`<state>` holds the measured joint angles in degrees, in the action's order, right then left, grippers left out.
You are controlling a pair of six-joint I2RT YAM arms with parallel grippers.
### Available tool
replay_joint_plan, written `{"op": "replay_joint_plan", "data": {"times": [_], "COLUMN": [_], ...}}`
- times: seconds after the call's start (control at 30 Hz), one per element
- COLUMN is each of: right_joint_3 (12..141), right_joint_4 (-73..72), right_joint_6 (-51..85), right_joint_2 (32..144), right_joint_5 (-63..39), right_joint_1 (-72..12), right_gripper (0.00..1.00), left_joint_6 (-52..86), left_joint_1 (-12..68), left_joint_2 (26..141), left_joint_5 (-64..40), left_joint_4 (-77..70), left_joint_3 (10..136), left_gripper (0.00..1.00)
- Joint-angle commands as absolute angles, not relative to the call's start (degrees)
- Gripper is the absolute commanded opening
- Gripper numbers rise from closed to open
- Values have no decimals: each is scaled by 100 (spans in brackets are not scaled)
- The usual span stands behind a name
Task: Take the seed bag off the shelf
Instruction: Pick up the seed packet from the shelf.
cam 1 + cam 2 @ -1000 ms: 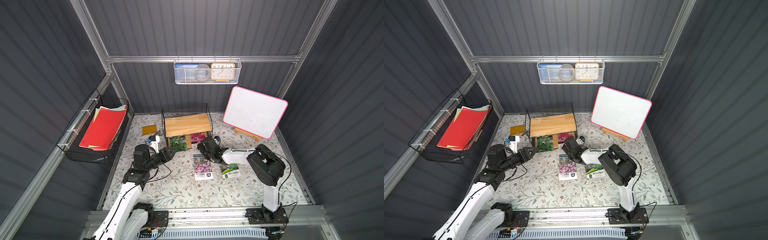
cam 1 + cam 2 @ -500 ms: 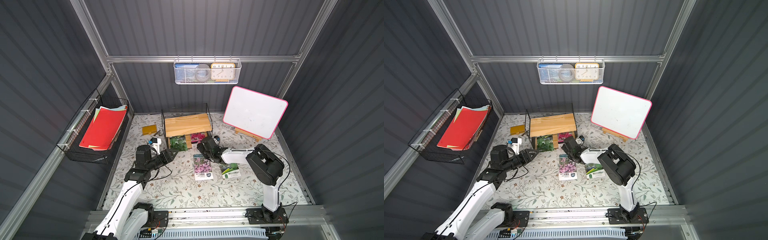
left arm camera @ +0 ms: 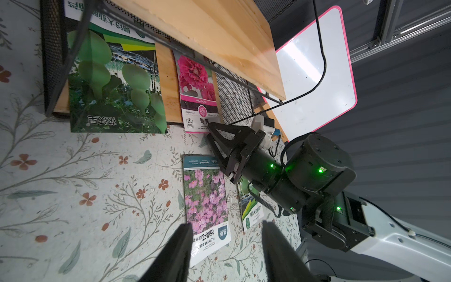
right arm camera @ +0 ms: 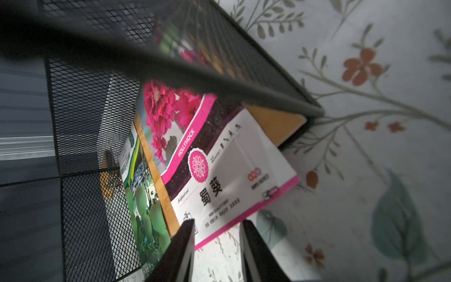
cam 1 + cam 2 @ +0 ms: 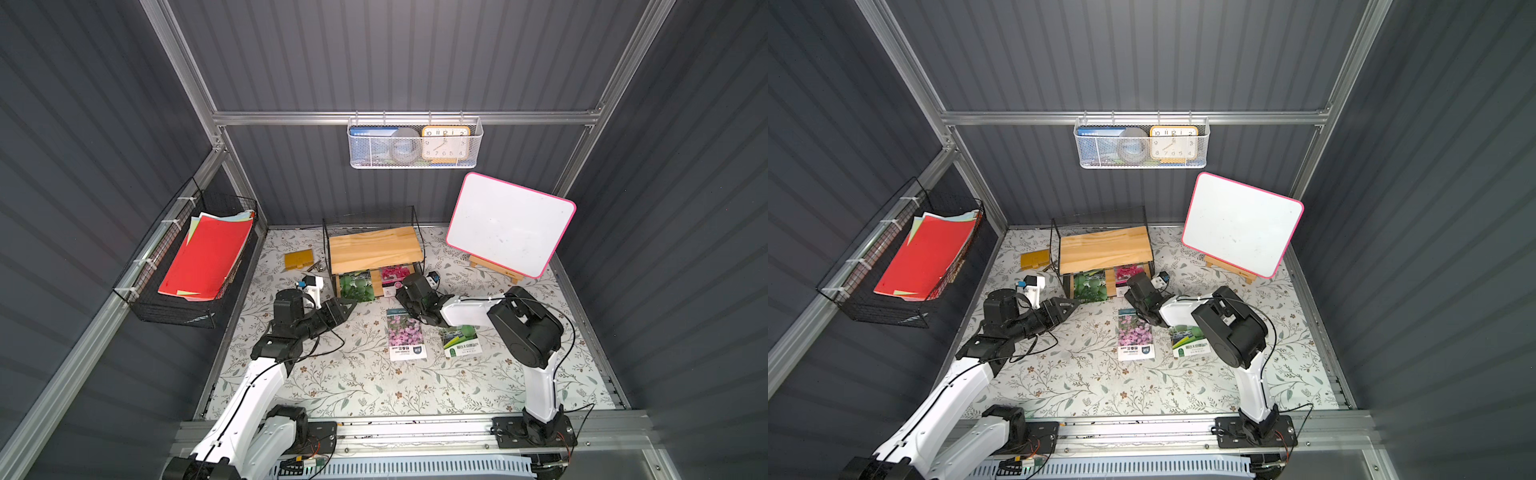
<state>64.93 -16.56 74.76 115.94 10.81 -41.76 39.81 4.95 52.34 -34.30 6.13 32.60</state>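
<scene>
Evidently the hollyhock seed packet [image 4: 219,171] is light, thin and glossy, likely to bend or slip, so its white label end, overhanging the lower wooden board [image 3: 168,80] of the shelf [image 5: 374,249], looks the place to pinch. It lies flat there beside a gourd packet [image 3: 112,80], long axis running front to back, label end pointing out toward the arms. The right gripper [image 4: 217,222] sits with jaws part-spread astride that overhanging edge, not visibly clamping it, while the left gripper [image 3: 227,223] hangs spread and empty above the floral mat [image 3: 73,183].
</scene>
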Motion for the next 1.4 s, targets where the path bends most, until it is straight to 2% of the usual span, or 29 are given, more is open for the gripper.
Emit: {"op": "replay_joint_plan", "data": {"times": [0.0, 0.73, 0.9, 1.37], "right_joint_3": [6548, 6581, 6608, 6681], "right_joint_4": [-1810, -1891, -1907, -2094], "right_joint_6": [7476, 7420, 7419, 7467], "right_joint_2": [11659, 11393, 11454, 11601], "right_joint_5": [1186, 1112, 1129, 1359], "right_joint_1": [-4153, -4116, -4097, -4086], "right_gripper": [35, 32, 25, 14], "left_joint_6": [3903, 3903, 3911, 3916], "left_joint_1": [509, 510, 510, 510], "left_joint_2": [5227, 5293, 5292, 5274], "left_joint_5": [-3476, -3456, -3458, -3547], "left_joint_4": [518, 466, 448, 436], "left_joint_3": [3235, 3208, 3199, 3174], "left_gripper": [51, 50, 50, 50]}}
